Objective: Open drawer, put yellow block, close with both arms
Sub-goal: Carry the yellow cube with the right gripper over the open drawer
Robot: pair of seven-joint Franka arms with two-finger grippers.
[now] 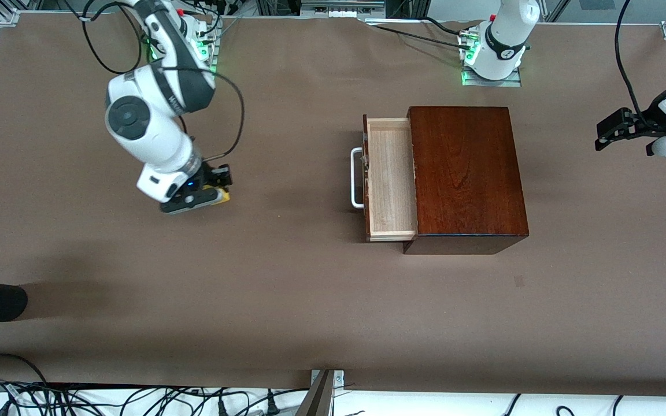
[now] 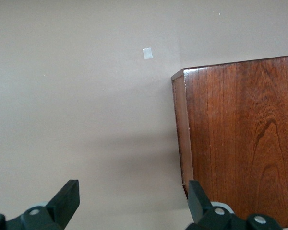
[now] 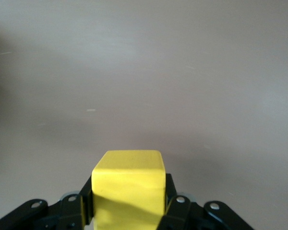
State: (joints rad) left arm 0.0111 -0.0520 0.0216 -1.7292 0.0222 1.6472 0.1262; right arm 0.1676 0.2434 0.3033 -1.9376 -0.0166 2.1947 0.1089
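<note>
Toward the right arm's end of the surface [image 1: 287, 300], the right claw [image 3: 128, 211] is clamped on the yellow block [image 3: 128, 189]. Midway, the drawer [image 1: 389, 179] stands open. A shallow grip could drop the cube in transit. Over bare surface beside the wooden box [image 1: 467, 173], the left claw [image 2: 129, 201] waits, fingers apart.
</note>
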